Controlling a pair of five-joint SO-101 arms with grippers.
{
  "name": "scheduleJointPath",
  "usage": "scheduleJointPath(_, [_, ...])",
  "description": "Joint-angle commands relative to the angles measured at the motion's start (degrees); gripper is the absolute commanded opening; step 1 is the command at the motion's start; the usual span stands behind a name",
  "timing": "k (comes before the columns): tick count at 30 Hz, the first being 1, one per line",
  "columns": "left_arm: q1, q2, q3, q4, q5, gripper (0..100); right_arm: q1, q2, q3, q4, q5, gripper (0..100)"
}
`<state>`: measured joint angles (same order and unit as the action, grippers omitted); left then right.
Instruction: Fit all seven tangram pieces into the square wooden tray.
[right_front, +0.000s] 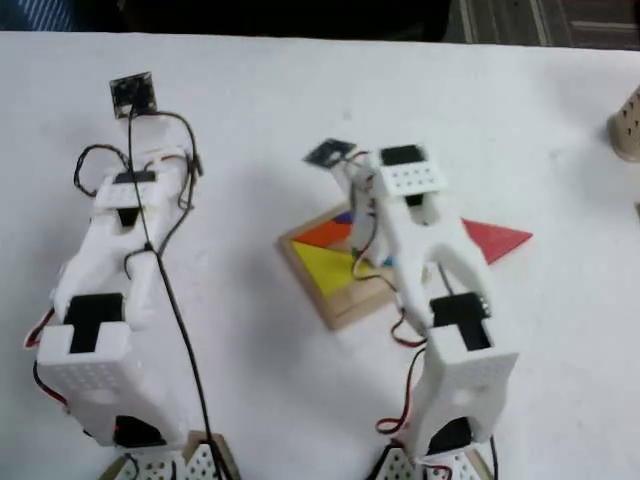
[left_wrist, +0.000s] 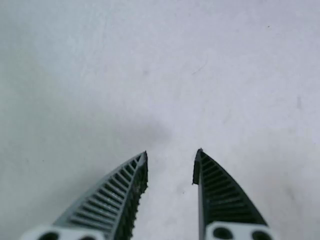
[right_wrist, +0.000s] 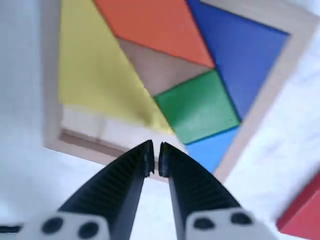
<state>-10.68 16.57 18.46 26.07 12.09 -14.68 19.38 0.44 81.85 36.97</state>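
Note:
The square wooden tray (right_front: 345, 308) lies mid-table under my right arm. In it, the right wrist view shows a yellow triangle (right_wrist: 92, 70), an orange parallelogram (right_wrist: 155, 25), a blue triangle (right_wrist: 240, 60), a green square (right_wrist: 197, 106) and a light blue piece (right_wrist: 209, 150). A bare wooden triangle (right_wrist: 157, 70) shows between them. My right gripper (right_wrist: 154, 152) is shut and holds nothing, just above the tray's rim (right_wrist: 272, 90). A red triangle (right_front: 495, 240) lies on the table beside the tray. My left gripper (left_wrist: 171, 155) is open over bare white table.
A black cable (right_front: 165, 270) runs along the left arm (right_front: 105, 290). A small black module (right_front: 132, 93) lies at the back left. A light wooden object (right_front: 628, 125) stands at the right edge. The table is white.

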Motion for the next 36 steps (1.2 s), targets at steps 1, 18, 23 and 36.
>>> scheduleJointPath(1, [0.1, -0.1, -1.9, -1.4, -0.8, 17, -0.9, -3.2, -2.1, 1.1, -9.0, 3.1])
scheduleJointPath(18, [16.6, 0.0, 2.1, -7.0, -1.0, 17, 1.0, -0.7, 11.7, -18.8, -41.7, 3.0])
scheduleJointPath(23, [21.7, 2.5, 2.2, -6.8, -8.4, 17, 0.7, 0.5, 8.3, -20.9, -42.1, 3.0])
scheduleJointPath(36, [22.8, 13.5, -7.7, -6.8, -11.5, 16, 2.5, 0.3, 5.5, -24.6, -44.0, 3.0])
